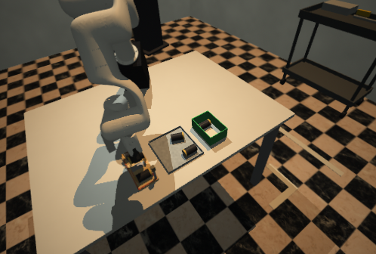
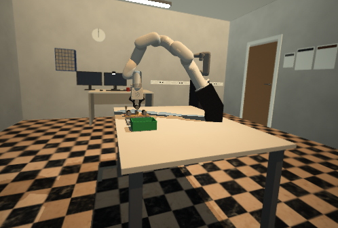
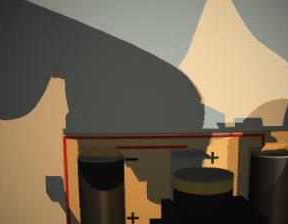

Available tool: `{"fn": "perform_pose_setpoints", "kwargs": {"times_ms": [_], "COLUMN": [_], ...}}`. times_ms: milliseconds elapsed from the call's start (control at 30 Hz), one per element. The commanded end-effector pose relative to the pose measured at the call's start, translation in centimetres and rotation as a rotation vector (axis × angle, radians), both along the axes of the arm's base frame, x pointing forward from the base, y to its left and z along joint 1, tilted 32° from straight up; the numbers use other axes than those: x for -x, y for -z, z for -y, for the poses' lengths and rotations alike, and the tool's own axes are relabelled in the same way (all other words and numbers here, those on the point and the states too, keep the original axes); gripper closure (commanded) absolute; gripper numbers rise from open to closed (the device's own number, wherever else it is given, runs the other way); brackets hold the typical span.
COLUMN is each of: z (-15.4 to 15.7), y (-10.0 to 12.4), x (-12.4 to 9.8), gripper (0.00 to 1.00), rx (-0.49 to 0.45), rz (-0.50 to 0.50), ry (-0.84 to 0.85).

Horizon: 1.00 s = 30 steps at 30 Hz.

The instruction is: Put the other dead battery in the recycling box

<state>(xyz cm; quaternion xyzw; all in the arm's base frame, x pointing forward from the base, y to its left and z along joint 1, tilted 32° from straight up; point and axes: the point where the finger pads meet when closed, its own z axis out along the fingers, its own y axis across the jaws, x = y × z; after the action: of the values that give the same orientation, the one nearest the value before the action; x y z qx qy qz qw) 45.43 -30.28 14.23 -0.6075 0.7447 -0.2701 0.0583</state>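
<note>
Battery (image 3: 203, 183) lying flat in the gripper above an orange holder board (image 3: 160, 152), two batteries (image 3: 100, 190) flanking.

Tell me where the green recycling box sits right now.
In the top view the green recycling box stands near the table's right edge, just right of the grey tray, with one battery inside.

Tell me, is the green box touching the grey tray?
Apart. The top view shows a strip of table between the green box and the grey tray.

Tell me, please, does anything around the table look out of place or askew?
No: the pale strips on the floor beside the table are flat markings. The green box stands level, and the gripper holds a battery over the orange holder.
</note>
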Motion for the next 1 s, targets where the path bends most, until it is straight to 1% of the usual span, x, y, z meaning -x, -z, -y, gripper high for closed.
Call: {"fn": "perform_pose_setpoints", "kwargs": {"times_ms": [0, 467, 667, 967], "z": [0.0, 0.0, 0.5, 0.5], "y": [-0.2, -0.2, 0.9, 1.0], "x": [-0.1, -0.1, -0.6, -0.7], "gripper": [0.72, 0.72, 0.72, 0.72], "rx": [0.002, 0.002, 0.002, 0.002], "rz": [0.003, 0.003, 0.003, 0.003], "ry": [0.0, 0.0, 0.0, 0.0]}}
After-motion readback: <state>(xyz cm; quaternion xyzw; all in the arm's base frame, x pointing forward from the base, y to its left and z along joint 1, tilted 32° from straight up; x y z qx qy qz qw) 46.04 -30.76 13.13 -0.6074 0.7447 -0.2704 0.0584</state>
